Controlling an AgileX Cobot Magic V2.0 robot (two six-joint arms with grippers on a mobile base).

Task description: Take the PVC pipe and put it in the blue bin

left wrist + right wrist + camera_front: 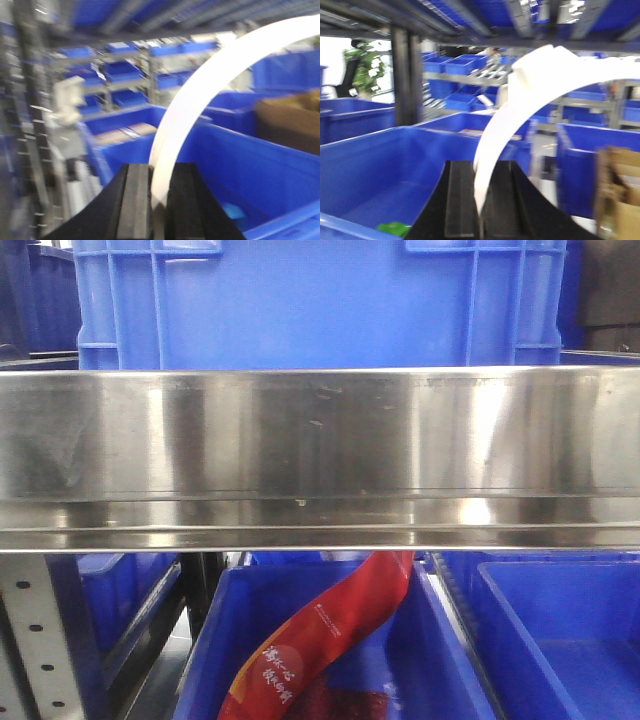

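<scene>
Two claws, each pinched on a white arc: L claw (159, 175) grips pipe (200, 85) near one end, and R claw (479, 180) grips 2nd pipe (502, 120) the same way, so each arc stands up clear of the jaws. Open blue bins sit just ahead & below, L bin (260, 165) and R bin (375, 165). Prob. the carry-to-drop step; an end grip should let each fall free w/o snagging. Front cam shows a steel rail (320, 440), blue bins & a red package, no arms

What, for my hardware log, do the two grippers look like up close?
The left gripper and right gripper look alike: matte black fingers that flare wide toward the base, each lined with a flat, dark grey pad. No cables or markings show.
</scene>
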